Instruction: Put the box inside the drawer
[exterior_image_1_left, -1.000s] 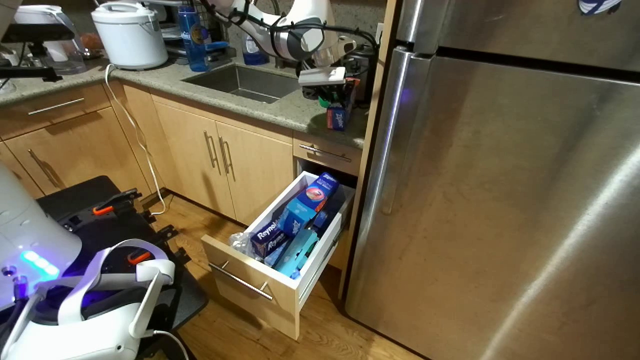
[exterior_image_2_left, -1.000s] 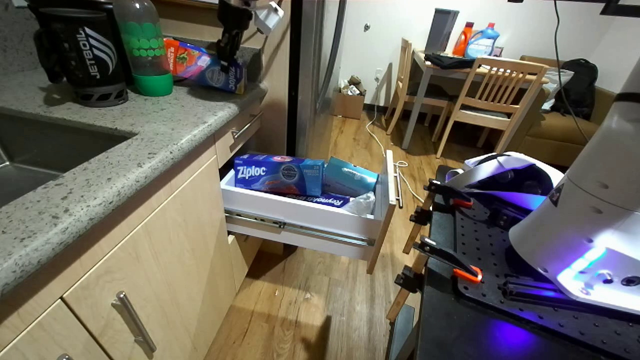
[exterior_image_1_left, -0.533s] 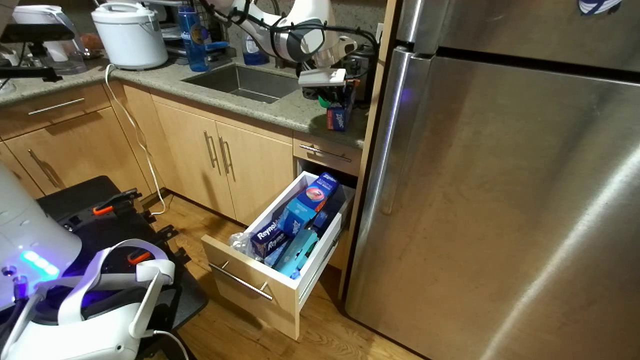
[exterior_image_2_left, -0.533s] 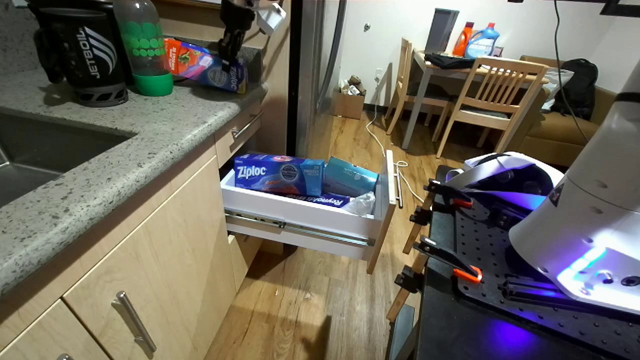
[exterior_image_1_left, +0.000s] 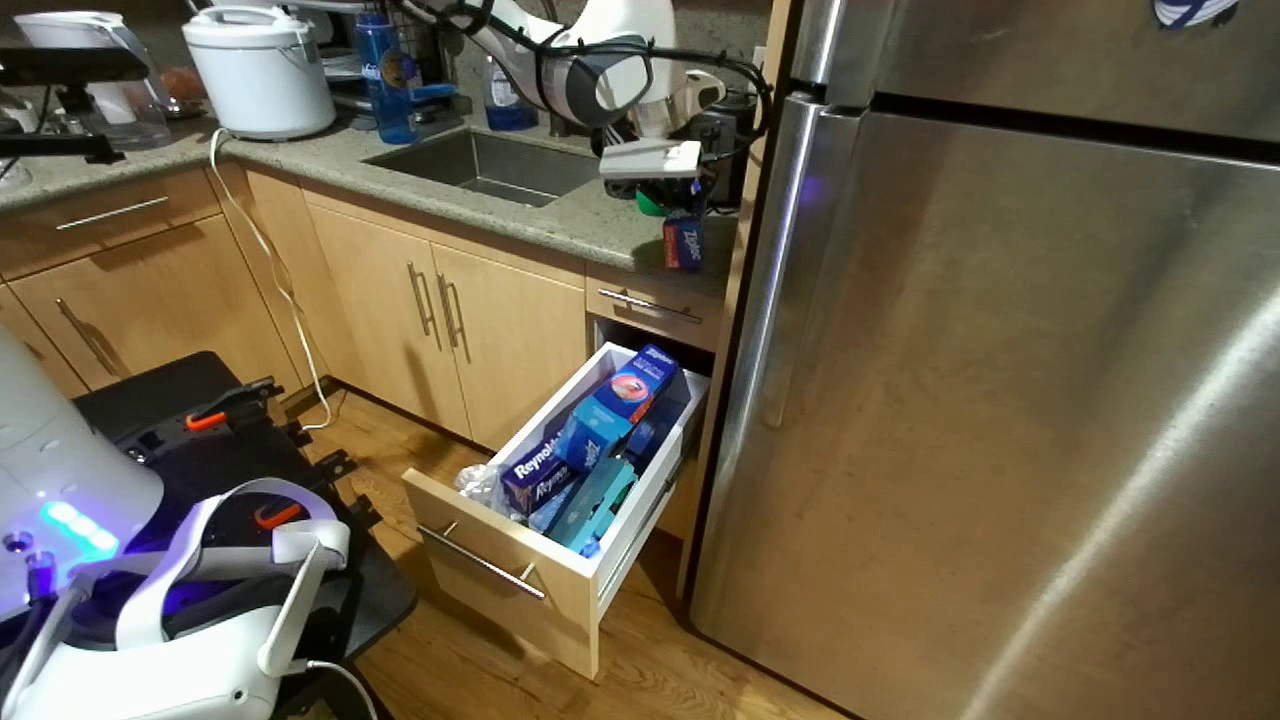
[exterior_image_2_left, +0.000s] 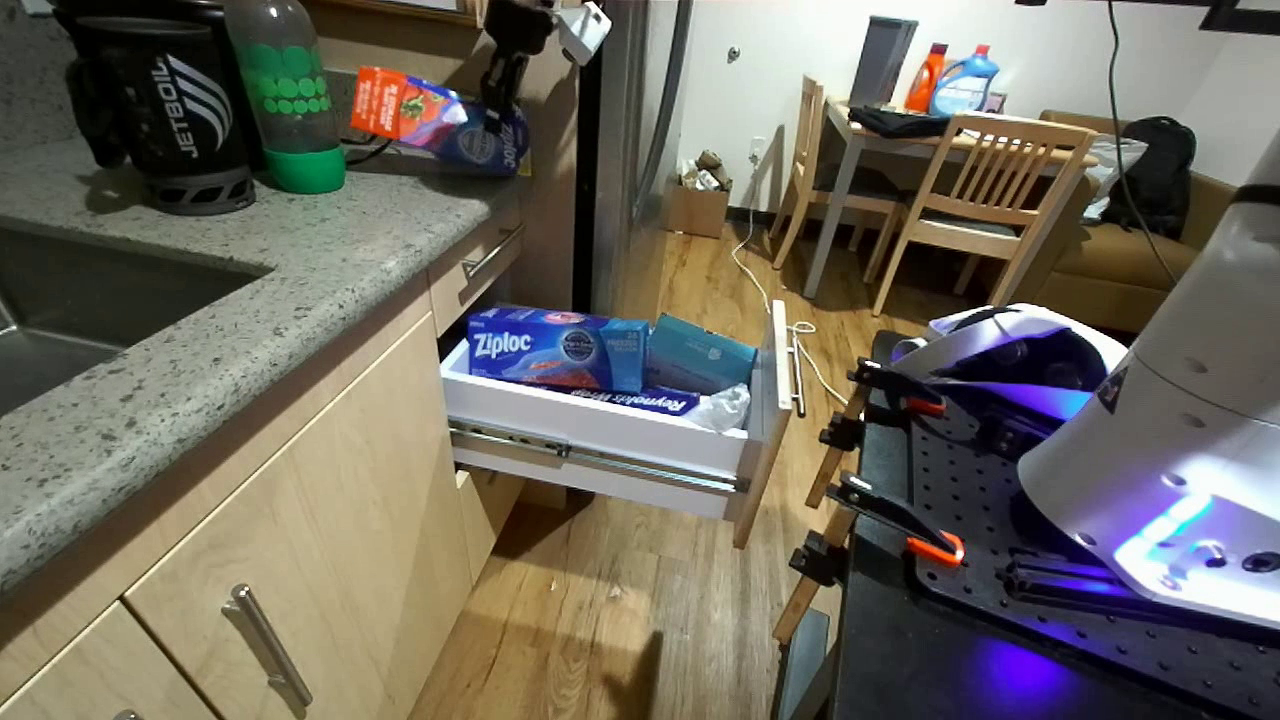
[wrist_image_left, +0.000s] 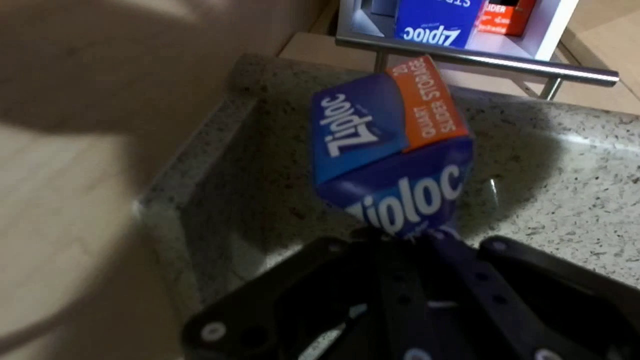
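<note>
The box is a blue and orange-red Ziploc box (exterior_image_2_left: 440, 125), seen in both exterior views (exterior_image_1_left: 684, 244) and in the wrist view (wrist_image_left: 370, 125). My gripper (exterior_image_2_left: 497, 112) is shut on it near one end. The gripper in the wrist view (wrist_image_left: 400, 239) covers part of the box. The box hangs tilted, its orange end higher, just above the counter by the fridge panel. The drawer (exterior_image_2_left: 600, 440) stands pulled open below the counter, with a light wood front (exterior_image_1_left: 500, 570) and white sides. It holds several blue and teal packages. Its white rim shows at the top of the wrist view (wrist_image_left: 555, 30).
A shut upper drawer with a bar handle (wrist_image_left: 480, 60) lies between the counter edge and the open drawer. The steel fridge (exterior_image_1_left: 980, 380) stands beside it. A green-bottomed bottle (exterior_image_2_left: 305, 170) and a black Jetboil cup (exterior_image_2_left: 190, 120) stand behind the box. The sink (exterior_image_1_left: 490, 165) is alongside.
My gripper has raised the box off the counter and carried it toward the fridge side and the counter's front. The box has tilted more. The drawer and its contents have not moved.
</note>
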